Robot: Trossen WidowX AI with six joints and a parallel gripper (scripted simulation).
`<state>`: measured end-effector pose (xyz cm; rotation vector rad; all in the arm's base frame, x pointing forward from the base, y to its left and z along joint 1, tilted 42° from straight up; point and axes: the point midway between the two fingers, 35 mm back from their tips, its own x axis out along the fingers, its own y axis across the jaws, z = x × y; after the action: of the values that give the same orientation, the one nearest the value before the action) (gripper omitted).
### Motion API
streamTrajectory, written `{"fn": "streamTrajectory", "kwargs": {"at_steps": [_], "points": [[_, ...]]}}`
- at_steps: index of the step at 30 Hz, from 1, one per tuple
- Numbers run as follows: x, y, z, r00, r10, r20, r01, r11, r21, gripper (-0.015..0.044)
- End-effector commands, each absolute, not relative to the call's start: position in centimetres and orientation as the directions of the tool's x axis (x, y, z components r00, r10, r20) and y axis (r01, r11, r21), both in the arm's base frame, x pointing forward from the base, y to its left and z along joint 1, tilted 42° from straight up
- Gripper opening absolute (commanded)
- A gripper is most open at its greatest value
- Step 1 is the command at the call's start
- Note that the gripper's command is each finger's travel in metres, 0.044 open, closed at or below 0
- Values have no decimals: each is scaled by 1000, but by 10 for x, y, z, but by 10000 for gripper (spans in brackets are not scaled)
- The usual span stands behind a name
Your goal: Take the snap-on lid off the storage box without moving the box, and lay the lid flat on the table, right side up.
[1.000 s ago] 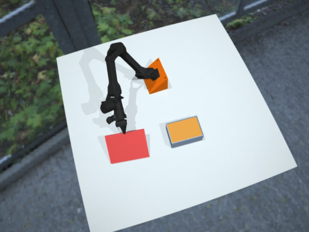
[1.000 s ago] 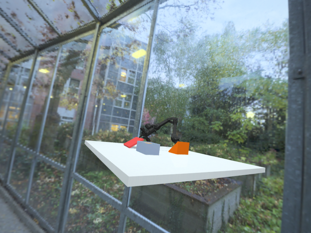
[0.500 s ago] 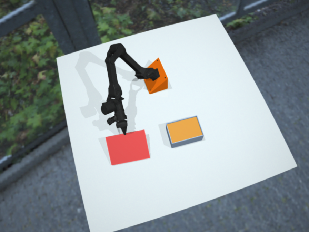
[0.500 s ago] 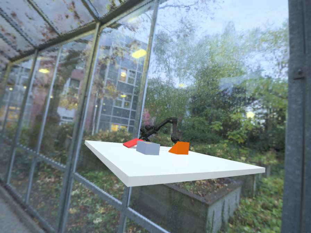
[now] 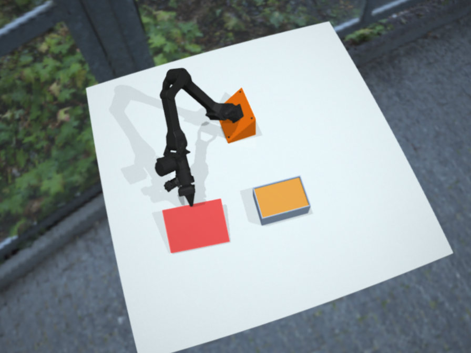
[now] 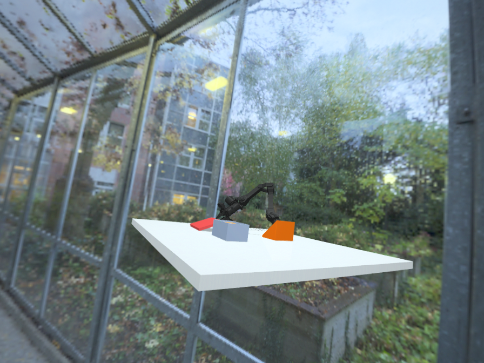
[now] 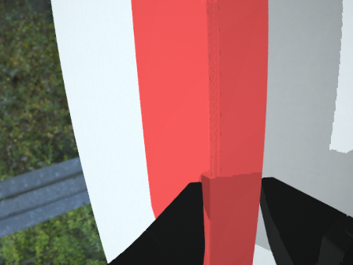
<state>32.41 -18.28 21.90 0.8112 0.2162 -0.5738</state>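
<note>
one robot arm (image 5: 172, 117) (image 6: 270, 199), one red lid (image 5: 195, 228) (image 6: 202, 223) (image 7: 177, 98), one storage box (image 5: 285, 215) (image 6: 236, 233), one orange wedge (image 5: 245, 127) (image 6: 283, 231), one white table (image 5: 304, 277) (image 6: 289, 257) (image 7: 102, 118)

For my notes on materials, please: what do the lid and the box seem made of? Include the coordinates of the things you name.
The lid (image 5: 195, 226) (image 6: 202, 223) (image 7: 173, 98): probably matte plastic, evenly red without grain. The box (image 5: 286, 216) (image 6: 237, 233): perhaps plastic or painted metal, smooth grey-blue walls without clear shine.

The lid (image 5: 196, 226) (image 6: 203, 223) (image 7: 177, 98) looks matt and smooth — the fingers (image 5: 191, 204) (image 6: 219, 216), matt black too.
</note>
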Motion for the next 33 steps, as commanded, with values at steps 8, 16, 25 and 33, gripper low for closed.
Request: {"fn": "streamTrajectory", "kwargs": {"at_steps": [8,16,25,33], "points": [[324,-186,217,819,-402,-409,573,546,611,79],[324,-186,217,819,-402,-409,573,546,611,275],[309,-186,214,819,-402,-410,574,546,610,440],[293,-187,213,818,-402,-411,575,547,609,440]]}}
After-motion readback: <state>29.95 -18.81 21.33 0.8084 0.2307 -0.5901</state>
